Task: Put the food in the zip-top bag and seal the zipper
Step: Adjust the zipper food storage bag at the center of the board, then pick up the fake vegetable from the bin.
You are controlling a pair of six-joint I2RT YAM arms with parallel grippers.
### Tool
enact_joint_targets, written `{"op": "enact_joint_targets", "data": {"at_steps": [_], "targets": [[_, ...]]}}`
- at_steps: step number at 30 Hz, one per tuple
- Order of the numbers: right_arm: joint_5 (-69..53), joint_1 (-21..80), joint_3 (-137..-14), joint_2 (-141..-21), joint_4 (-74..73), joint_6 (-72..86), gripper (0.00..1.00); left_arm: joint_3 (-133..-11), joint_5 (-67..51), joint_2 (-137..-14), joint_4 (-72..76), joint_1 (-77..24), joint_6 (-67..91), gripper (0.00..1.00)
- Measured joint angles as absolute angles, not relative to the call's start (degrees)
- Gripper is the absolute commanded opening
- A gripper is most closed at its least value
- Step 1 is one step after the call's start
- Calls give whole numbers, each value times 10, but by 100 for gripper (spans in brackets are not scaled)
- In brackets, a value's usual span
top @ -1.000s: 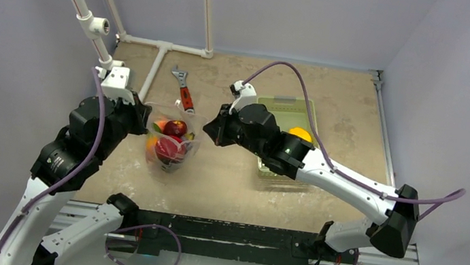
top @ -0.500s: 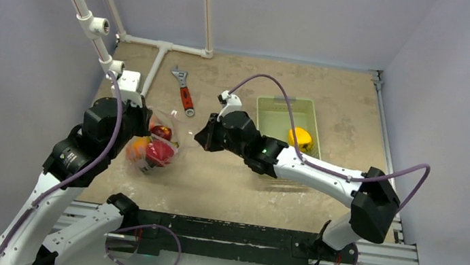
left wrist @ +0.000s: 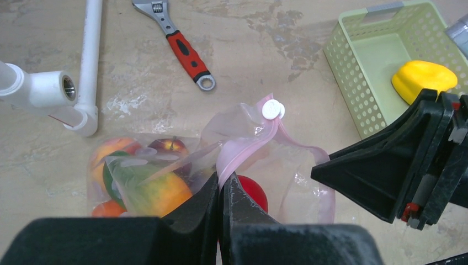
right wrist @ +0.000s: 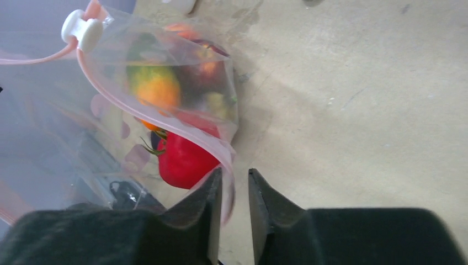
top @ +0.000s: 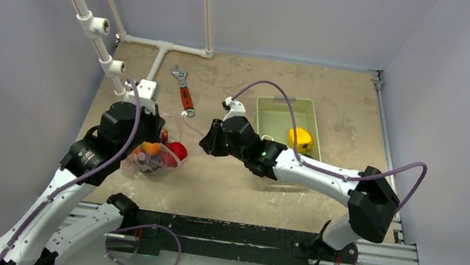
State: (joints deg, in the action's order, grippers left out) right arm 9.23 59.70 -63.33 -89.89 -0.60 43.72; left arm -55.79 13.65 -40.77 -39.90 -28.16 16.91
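One piece of the food is sitting outside the bag. A yellow toy pepper [left wrist: 424, 80] is lying in the pale green mesh basket [left wrist: 353, 94], well apart from the clear crinkly zip-top bag [left wrist: 301, 185]. The bag is lying on its side on the mottled beige table [top: 332, 104] between the two arms. Sealing at this point would be leaving the pepper out.

The left pincer [left wrist: 222, 179] is clamping the bag's thin pale pink zipper strip [left wrist: 229, 157], jaws fully together on it. The right pincer [right wrist: 234, 174] is standing narrow, with a slit showing between its fingers and the strip running into that slit. Whether it is actually pinching the film cannot be told. If it is not, any pull is likely to be drawing the mouth free and letting it collapse.

The mouth is gaping, and the round red toy tomato [right wrist: 185, 163] is resting right at the strip, nearest the opening. The orange rounded piece [left wrist: 160, 193] is sitting deeper. Tilting or tugging the bag is risking the tomato rolling out onto the table.

The small white slider tab [left wrist: 273, 109] is sitting along the strip between the two pincers. On that evidence the left grip is blocking part of its travel, so running the slider is risking a stall and a half-closed seam.
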Motion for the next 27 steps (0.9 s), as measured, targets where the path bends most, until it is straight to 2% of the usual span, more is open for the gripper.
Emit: {"op": "enact_joint_targets", "data": {"at_steps": [3, 9, 14, 20, 24, 27], "targets": [[111, 592, -634, -881, -35, 439, 46, -547, 130, -396, -397, -282, 170, 0], [148, 572, -647, -819, -100, 439, 61, -535, 121, -376, -390, -281, 174, 0], [177, 515, -652, -772, -153, 439, 74, -535, 111, -382, -383, -281, 174, 0], [217, 447, -652, -744, -204, 433, 85, -522, 91, -388, -367, -282, 175, 0], [235, 411, -652, -749, -227, 419, 98, -522, 78, -395, -359, -282, 177, 0], [251, 385, -652, -763, -235, 409, 99, -522, 70, -401, -352, -282, 183, 0]]}}
